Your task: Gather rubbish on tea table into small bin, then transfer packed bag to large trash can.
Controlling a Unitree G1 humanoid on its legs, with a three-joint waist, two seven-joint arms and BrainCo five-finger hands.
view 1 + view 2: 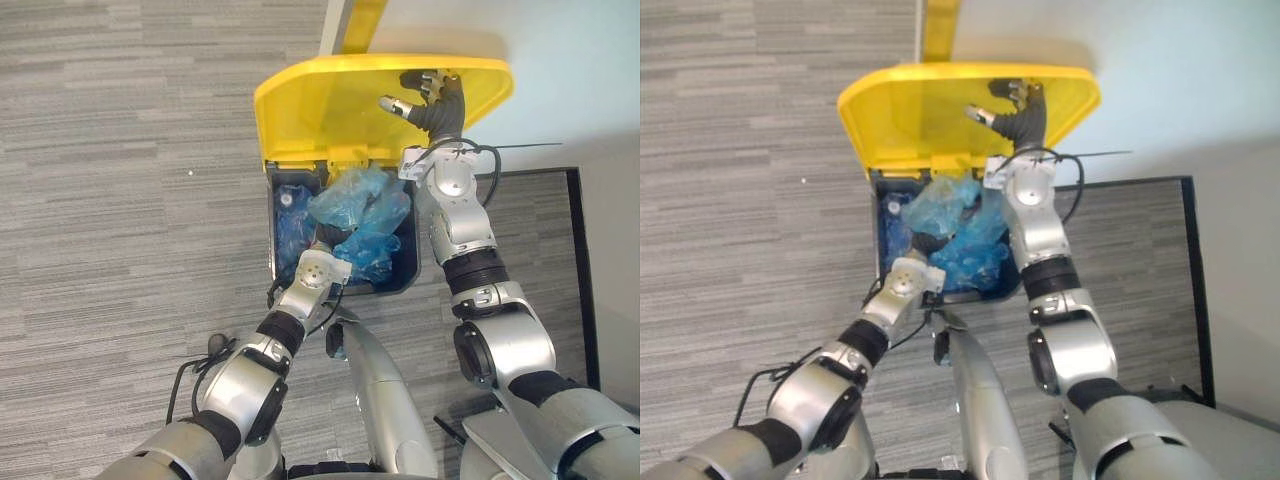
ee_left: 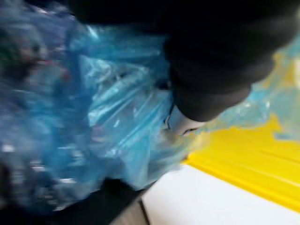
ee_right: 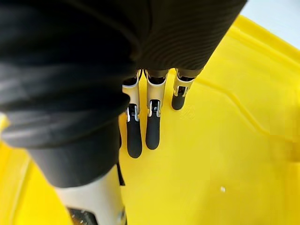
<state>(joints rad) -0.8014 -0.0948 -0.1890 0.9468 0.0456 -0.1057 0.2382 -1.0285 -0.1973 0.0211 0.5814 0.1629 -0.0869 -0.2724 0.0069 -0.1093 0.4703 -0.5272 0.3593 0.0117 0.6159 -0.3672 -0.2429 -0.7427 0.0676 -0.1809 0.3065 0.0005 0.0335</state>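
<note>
Pressing one yellow lid (image 1: 320,110), the right hand (image 1: 435,100) sits beyond one blue bag (image 1: 350,200).

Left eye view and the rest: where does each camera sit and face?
Left eye view: head, facing down at the trash can; both arms.
Right eye view: same, slightly aside.
Left wrist view: left wrist, facing the blue bag; left hand.
Right wrist view: right wrist, facing the yellow lid; right hand, fingers straight.
Shared: both wrist views catch the yellow lid.
</note>
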